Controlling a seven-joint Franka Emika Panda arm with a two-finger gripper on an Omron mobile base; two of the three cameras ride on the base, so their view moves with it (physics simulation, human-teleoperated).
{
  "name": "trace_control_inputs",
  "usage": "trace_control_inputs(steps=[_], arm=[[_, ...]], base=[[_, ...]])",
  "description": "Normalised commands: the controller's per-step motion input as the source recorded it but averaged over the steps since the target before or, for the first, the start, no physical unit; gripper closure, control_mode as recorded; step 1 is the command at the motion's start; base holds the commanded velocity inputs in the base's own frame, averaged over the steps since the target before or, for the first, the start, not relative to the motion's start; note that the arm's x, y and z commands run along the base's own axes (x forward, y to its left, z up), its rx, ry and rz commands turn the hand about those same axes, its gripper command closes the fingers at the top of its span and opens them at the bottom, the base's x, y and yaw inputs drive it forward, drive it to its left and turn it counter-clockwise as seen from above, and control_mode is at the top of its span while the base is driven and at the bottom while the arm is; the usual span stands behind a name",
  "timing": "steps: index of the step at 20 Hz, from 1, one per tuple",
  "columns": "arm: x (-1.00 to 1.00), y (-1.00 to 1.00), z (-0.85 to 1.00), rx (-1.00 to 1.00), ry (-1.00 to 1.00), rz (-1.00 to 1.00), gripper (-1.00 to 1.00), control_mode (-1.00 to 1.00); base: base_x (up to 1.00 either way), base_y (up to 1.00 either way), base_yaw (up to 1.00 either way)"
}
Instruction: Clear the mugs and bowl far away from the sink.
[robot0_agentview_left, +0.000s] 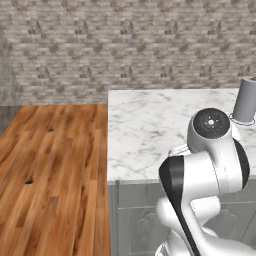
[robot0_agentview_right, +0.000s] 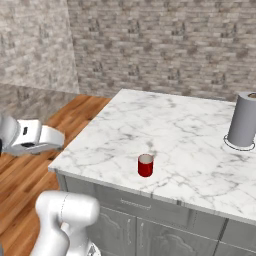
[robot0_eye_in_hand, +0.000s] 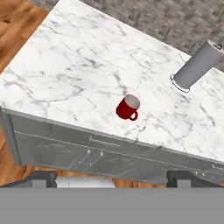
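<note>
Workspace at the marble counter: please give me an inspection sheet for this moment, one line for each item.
Surface: white marble counter on grey cabinets, near its front edge a mug.
Job's things: red mug upright, handle toward the front edge in the hand view; apart from the paper towel roll.
Clutter: tall grey paper towel roll upright at the right side of the counter.
Gripper: gripper open, off the counter in front of the cabinets, holding nothing.
Cables: nothing seen.
Surroundings: brick wall behind, wooden floor to the left.

A mug stood upright on the worktop near its front edge; a paper towel roll stood well apart, behind and right.
</note>
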Motion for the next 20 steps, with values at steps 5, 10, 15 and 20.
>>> trace_control_inputs(steps=[5,10,15,20], arm=[[0.00,0.00,0.00,0.00,0.00,0.00,-1.00,1.00],[0.00,0.00,0.00,0.00,0.00,0.00,-1.00,1.00],[0.00,0.00,0.00,0.00,0.00,0.00,-1.00,1.00],[0.00,0.00,0.00,0.00,0.00,0.00,-1.00,1.00]], base=[[-0.03,-0.03,-0.81],[0.01,0.13,-0.99],[0.00,0.13,-1.00],[0.00,0.09,-1.00]])
